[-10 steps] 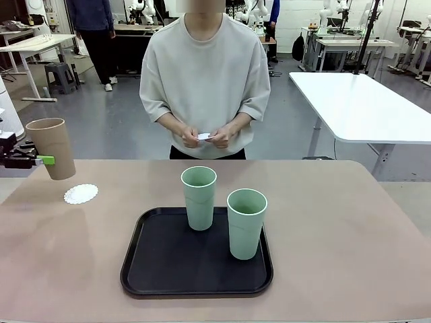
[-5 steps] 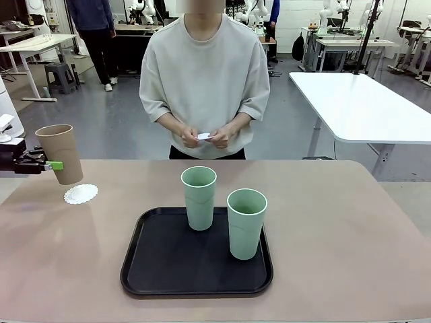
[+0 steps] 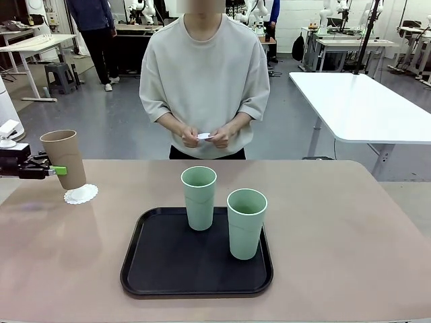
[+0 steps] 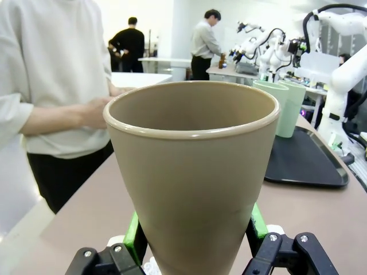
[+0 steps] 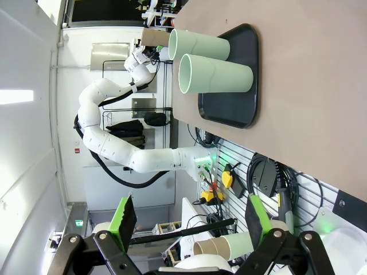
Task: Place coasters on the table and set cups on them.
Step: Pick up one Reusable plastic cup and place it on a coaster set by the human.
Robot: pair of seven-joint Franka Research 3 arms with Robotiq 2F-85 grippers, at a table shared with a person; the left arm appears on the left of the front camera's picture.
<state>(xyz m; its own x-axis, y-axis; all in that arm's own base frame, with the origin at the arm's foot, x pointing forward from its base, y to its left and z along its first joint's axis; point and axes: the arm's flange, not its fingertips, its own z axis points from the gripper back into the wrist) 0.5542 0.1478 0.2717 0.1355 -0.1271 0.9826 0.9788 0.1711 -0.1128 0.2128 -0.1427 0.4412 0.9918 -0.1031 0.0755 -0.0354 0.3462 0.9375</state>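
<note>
Front view: left gripper [image 3: 59,169] pinches the tilted tan cup [image 3: 62,156], whose base is over the coaster [image 3: 82,195], at 9 o'clock of the tray [image 3: 145,269]. Left wrist view: its jaws clamp the cup's lower body. Right wrist view: right gripper [image 5: 188,220] has its jaws spread, with the mint cups [image 5: 215,74] at 12 o'clock

A black tray [image 3: 155,269] with rounded corners and a raised rim lies flat. Straight beyond the tray stands a person [image 3: 205,74] in a pale grey short-sleeved sweatshirt. Beyond the tray to the right is a white-topped table [image 3: 363,108]; far beyond it to the left, a grey stool [image 3: 59,75] and another person in dark clothes [image 3: 94,33]
</note>
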